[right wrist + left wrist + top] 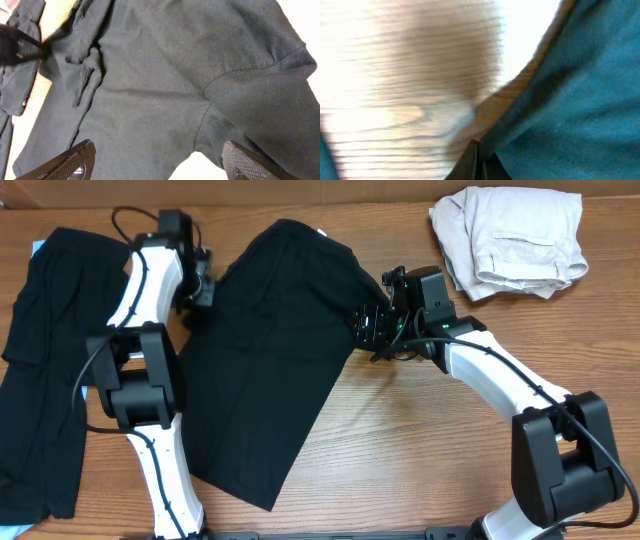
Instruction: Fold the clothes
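The black T-shirt (pixel 270 350) lies slantwise across the middle of the table, with a small white label (pixel 321 232) at its top edge. My left gripper (pixel 203 286) is at the shirt's upper left edge. In the blurred left wrist view its fingers (pixel 479 161) are shut, and the cloth edge (pixel 580 100) runs right up to the fingertips. My right gripper (pixel 368 326) is at the shirt's right edge. Its fingers (pixel 160 160) are wide open over a sleeve seam (pixel 240 75) and hold nothing. A second black garment (pixel 45 370) lies flat at the far left.
A crumpled beige garment (pixel 510 240) lies at the back right. Bare wood table (pixel 420 450) shows in front of the right arm. The left arm's base (pixel 244 533) stands between the two black garments.
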Motion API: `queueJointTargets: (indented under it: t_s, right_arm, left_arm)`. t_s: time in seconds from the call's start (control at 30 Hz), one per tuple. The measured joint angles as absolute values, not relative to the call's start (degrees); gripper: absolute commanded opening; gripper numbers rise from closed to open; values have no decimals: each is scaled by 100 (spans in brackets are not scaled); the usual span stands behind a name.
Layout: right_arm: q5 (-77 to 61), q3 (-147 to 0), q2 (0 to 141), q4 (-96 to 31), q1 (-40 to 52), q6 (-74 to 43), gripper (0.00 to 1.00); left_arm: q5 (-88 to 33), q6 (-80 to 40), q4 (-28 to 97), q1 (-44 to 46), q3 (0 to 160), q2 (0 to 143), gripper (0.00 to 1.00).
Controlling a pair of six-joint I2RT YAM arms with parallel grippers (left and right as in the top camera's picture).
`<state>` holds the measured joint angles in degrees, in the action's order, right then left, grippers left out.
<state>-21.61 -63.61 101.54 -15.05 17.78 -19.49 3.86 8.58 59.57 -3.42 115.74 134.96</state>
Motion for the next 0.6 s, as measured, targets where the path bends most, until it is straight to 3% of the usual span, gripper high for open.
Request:
queueJointTargets:
  t_s: [0.33,0.6]
  right_arm:
    - [-2161,-6361,10154,-1511,1778,-1946,85]
    - [-2158,-6361,10154,-1514,1778,-1946,85]
  left_arm:
    - [572,862,6329,-342,12993,13502,4]
    - [1446,858,5019,-353,13008,13502,4]
